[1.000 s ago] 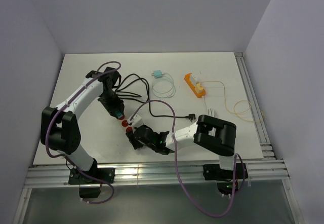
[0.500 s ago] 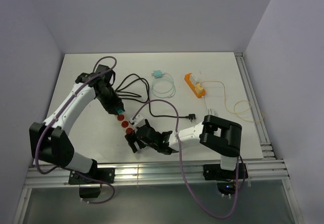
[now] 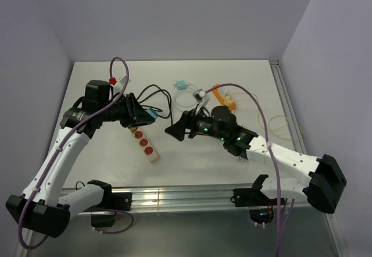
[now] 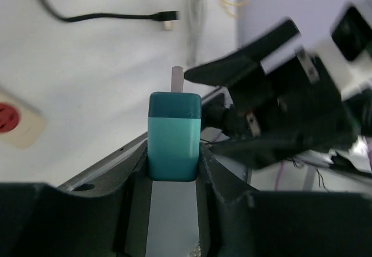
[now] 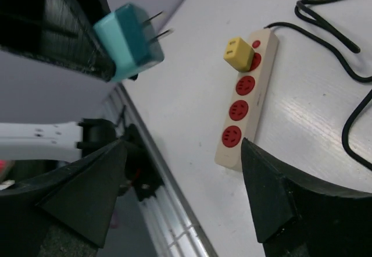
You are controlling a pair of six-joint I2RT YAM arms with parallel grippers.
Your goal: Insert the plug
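From above: gripped the teal plug in the left pincer, clenched on its body and carried high over the tabletop. Had hovered low beside the power strip a second before; swung up and back since, with the plug nowhere near a socket. Spread the right pincer wide in that same second and pulled it off the strip's near end, grasping nothing. Left the strip lying flat and uncovered. Judged the insertion as not yet done: a fresh descent and line-up needed, with nothing now bracing the strip. Noted a matt white surface strewn with a black cable, a spare plug on a looped white cord, an orange strip and a yellow cord; pale walls on three sides, metal rails along the near edge.

Left wrist: showed the plug clamped between both fingers, a prong pointing away. Caught the right pincer close ahead, dark and blurred, and a corner of the strip at the left edge.

Right wrist: looked down between wide-set, empty fingers onto the strip. Counted three bare red sockets and a yellow plug seated at the far end. Found the teal plug up at the left, prongs aimed out, well apart from the strip.
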